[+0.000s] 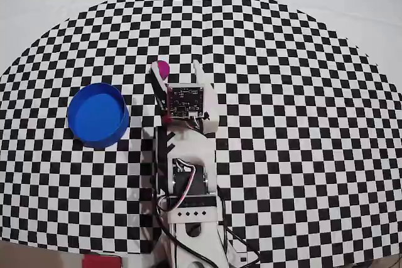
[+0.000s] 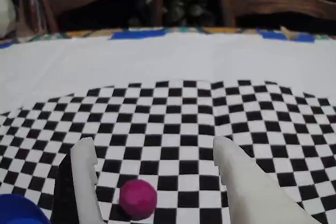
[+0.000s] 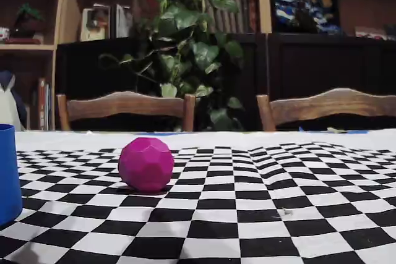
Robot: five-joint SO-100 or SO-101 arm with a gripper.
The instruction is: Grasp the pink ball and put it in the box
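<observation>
Above the pink ball (image 2: 138, 198), my gripper (image 2: 155, 153) stands wide open, empty. Light, hard and rollable, I judge; best pinched across its middle.

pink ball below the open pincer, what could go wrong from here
1. The ball sits off-centre below the open pincer, close to the left finger in the wrist view; that finger may touch first and nudge it away.
2. It lies loose on the flat checkered cloth, so a glancing touch could roll it out of reach.
3. The box is low-rimmed and off to the left in the overhead view; a weak grip might drop the ball on the way.
</observation>
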